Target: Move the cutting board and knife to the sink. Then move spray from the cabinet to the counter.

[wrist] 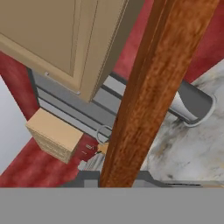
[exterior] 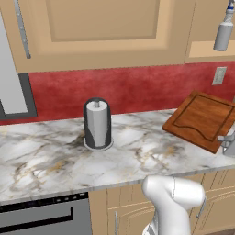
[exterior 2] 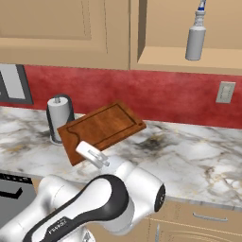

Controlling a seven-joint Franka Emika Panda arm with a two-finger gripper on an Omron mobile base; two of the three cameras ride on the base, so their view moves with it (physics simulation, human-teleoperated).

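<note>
Right base view: gripper (exterior 2: pixel 93 155) clamps the tilted cutting board (exterior 2: pixel 101 128) clear above the counter (exterior 2: pixel 189 160).

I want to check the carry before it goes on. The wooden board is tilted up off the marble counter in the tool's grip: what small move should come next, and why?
Probably lift a little higher, then start carrying it sideways. The reddish-brown grooved wooden cutting board hangs tilted above the veined marble counter, the tool shut on its near edge, and the grey cylinder with a dark back stands close behind it.
</note>
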